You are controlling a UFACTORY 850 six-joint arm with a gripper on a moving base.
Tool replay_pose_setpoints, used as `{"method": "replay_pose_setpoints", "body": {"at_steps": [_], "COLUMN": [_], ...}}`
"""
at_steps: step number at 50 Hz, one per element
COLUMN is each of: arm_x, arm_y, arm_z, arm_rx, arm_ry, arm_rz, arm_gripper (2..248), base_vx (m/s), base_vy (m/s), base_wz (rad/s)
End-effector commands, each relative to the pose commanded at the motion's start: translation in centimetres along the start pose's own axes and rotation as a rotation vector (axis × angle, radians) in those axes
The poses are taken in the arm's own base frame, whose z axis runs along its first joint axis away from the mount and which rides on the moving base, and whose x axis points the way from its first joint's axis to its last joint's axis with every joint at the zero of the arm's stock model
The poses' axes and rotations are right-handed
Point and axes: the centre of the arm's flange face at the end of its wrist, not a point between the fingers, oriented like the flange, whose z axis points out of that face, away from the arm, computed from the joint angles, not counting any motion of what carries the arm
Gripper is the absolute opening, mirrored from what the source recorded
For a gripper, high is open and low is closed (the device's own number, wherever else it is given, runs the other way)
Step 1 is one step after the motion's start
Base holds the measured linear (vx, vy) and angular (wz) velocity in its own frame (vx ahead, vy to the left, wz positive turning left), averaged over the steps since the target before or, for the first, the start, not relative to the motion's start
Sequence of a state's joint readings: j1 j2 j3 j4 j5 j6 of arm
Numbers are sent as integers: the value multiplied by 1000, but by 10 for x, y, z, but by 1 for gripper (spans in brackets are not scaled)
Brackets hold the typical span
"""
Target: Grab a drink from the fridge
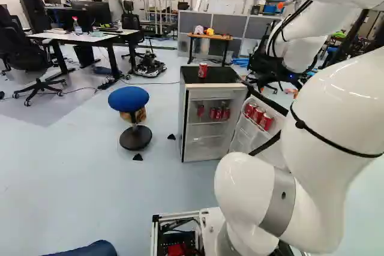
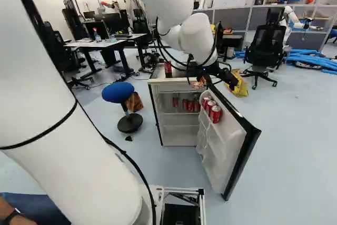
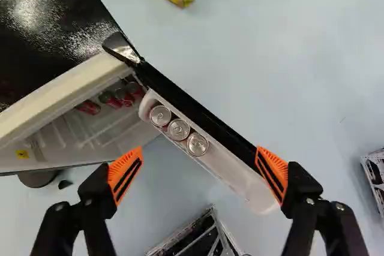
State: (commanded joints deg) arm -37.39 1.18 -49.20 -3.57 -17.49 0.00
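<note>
Right base view: the white arm [image 2: 192, 38] reaches out over the fridge [image 2: 179, 130], its wrist angled down, the black tool [image 2: 217, 84] above the open door [image 2: 224, 127]. In the wrist view the tool is open, its 2 orange-padded fingers spread wide; 3 upright cans [image 3: 179, 129] sit in the door rack ahead, apart from them. More red cans [image 1: 219, 114] stand inside, and 1 can [image 1: 203, 71] on the black top. On the pale floor [image 1: 66, 178], a blue stool [image 1: 128, 99] stands near the fridge; a white desk [image 1: 90, 38] is farther back.
</note>
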Motion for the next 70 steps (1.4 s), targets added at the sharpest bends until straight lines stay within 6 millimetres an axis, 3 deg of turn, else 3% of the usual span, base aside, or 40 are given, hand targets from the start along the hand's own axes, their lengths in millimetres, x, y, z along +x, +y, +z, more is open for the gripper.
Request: {"method": "replay_pose_setpoints", "body": {"at_steps": [28, 70], "arm_x": [27, 71], "arm_y": [32, 73], "arm_z": [26, 62], "arm_rx": [-23, 35], "arm_ry": [-128, -216], "arm_rz": [71, 334], "arm_gripper": [247, 247], "base_vx": [0, 0], "base_vy": [0, 0], "base_wz": [0, 0]}}
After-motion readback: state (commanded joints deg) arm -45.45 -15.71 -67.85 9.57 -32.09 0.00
